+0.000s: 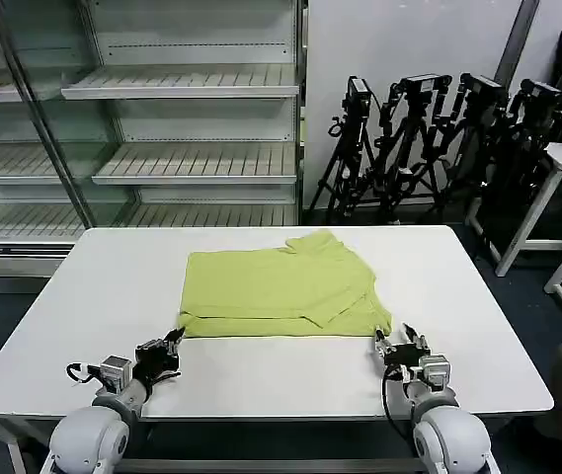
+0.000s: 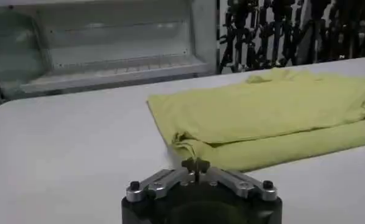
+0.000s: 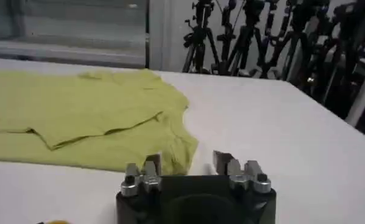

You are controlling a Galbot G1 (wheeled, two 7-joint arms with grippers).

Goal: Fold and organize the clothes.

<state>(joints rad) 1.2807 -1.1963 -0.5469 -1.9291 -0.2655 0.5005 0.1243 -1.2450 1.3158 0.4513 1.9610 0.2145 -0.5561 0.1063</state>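
White table (image 1: 83,296), rectangular, set before empty metal shelving (image 1: 192,163) with a row of black camera tripods (image 1: 429,138) against the wall to the right. Left gripper (image 1: 174,341): low over the table at the near left, gripping the near left corner of the garment; in the left wrist view (image 2: 195,165) its fingertips are closed on the cloth's rumpled corner. Right gripper (image 1: 393,341): low at the near right, just beside the garment's near right corner; in the right wrist view (image 3: 186,162) the fingers stand apart with a clear gap and hold nothing, one finger (image 3: 152,163) close to or touching the cloth edge, contact not certain. T-shirt (image 1: 281,288): lime yellow-green, lying at the middle of the table, folded over on itself into a rough rectangle, upper layer ending in a diagonal edge toward the near right, a lower layer showing as a strip along the near edge; small bunch of cloth at the far edge. Printed side not visible. In the wrist views the shirt (image 2: 273,112) (image 3: 85,112) lies flat with mild wrinkling.
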